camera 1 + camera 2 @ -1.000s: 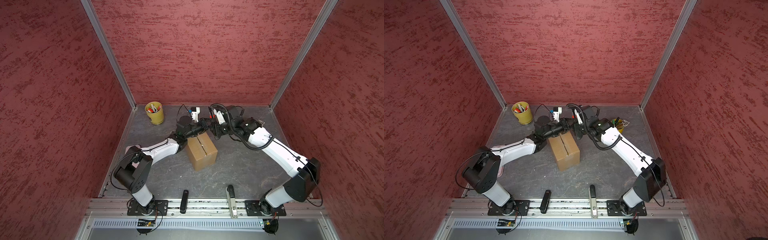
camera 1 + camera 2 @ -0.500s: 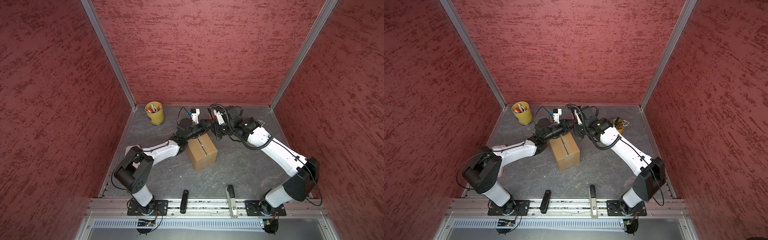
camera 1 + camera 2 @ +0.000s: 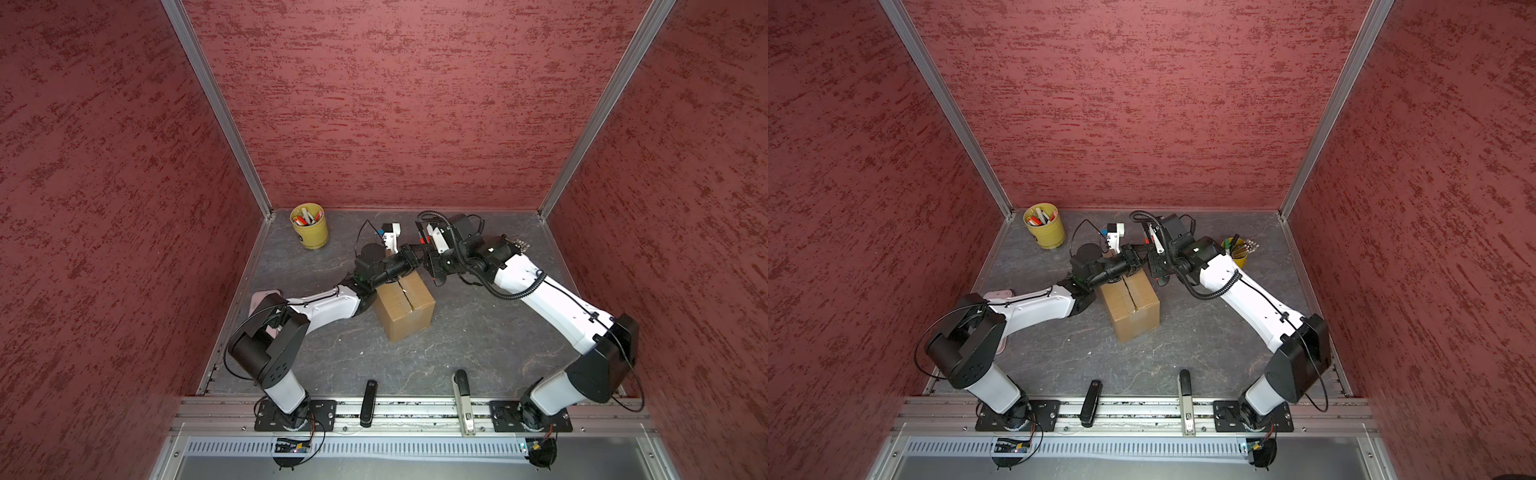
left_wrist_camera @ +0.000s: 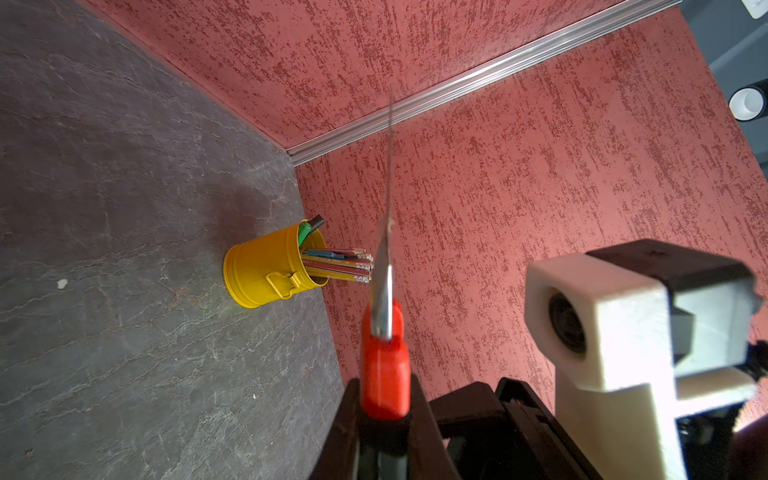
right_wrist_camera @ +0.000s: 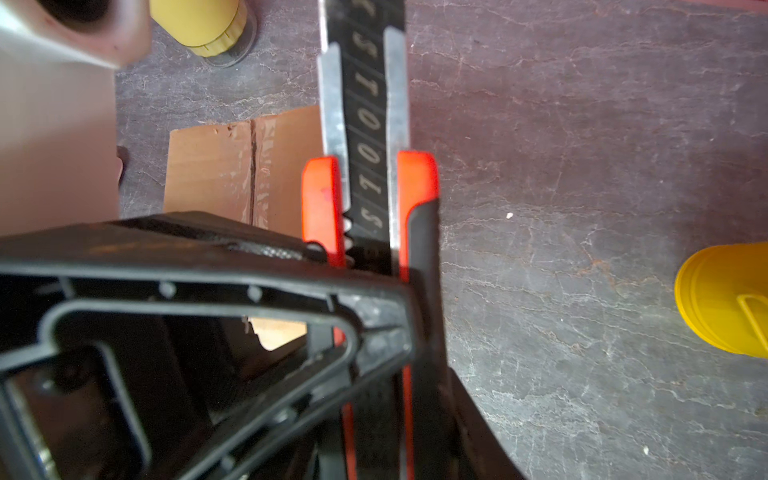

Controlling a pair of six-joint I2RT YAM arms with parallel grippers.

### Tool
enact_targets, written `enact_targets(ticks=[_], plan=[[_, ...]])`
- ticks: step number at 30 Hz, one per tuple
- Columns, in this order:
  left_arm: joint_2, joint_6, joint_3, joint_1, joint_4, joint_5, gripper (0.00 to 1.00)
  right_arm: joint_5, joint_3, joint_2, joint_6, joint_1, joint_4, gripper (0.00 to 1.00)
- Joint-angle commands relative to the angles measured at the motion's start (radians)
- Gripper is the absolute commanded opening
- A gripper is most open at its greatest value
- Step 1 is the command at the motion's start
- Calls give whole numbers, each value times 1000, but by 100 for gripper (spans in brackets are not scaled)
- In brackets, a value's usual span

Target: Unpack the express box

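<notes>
Over the express box's far end, left gripper clamps the utility knife; right gripper holds it too. Readying the cut; next, blade onto taped seam.

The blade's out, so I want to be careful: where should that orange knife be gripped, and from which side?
Grip the knife by its orange handle, across the flat sides, coming from the butt end behind the blade. The blade runs straight out of the handle's front, so that end is unsafe. The left end effector holds it so, but comes in from the side.
</notes>
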Motion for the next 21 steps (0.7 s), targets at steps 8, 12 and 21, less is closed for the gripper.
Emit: enact_targets(ticks=[8,12,21], plan=[[-84,59,-37,-30,-68,45,36,32,-46,-38,8,-11,51,0],[-118,83,-48,-30,-110,25,44,23,-58,-47,14,-11,47,0],[-274,162,-92,-21,-349,-59,54,57,-44,-72,18,-5,-82,0]])
